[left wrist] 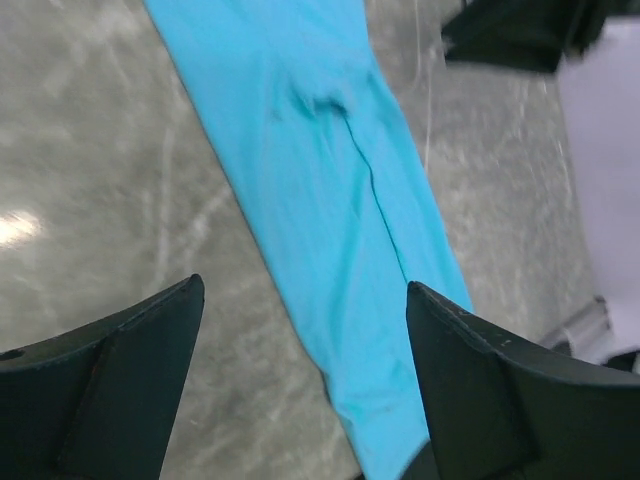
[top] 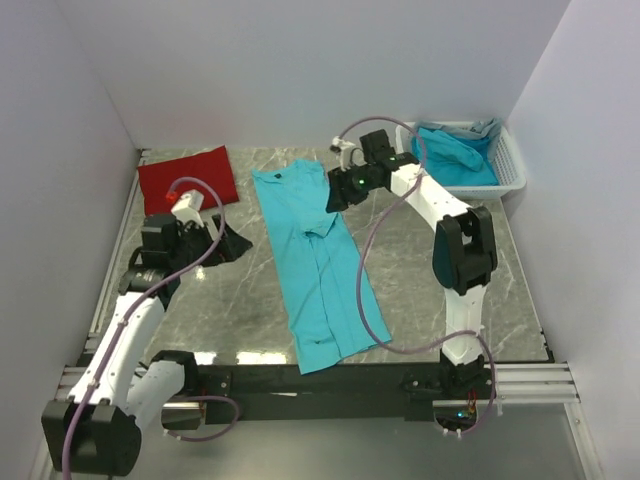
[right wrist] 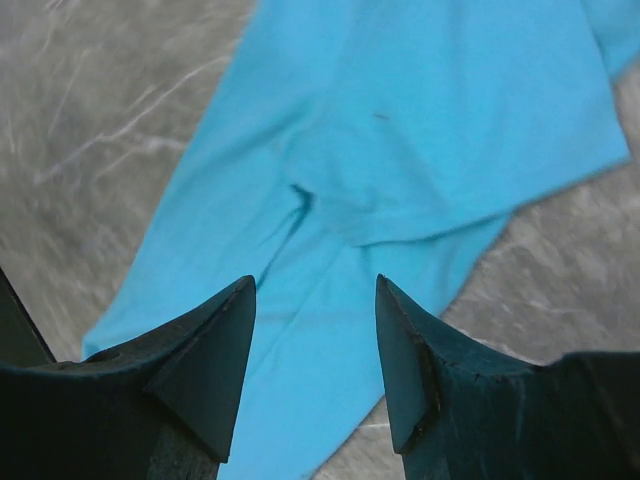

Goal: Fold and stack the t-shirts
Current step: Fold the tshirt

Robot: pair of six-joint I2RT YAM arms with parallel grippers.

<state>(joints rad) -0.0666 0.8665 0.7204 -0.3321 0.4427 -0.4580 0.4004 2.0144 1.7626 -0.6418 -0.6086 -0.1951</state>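
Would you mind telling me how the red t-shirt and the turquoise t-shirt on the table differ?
The red t-shirt is folded into a compact rectangle; the turquoise t-shirt lies as a long, narrow strip. The red one sits at the far left corner, while the turquoise one runs down the middle. Both lie flat on the table.

Grey marble table (top: pixel 420 290) — pale lilac walls (top: pixel 300 60)
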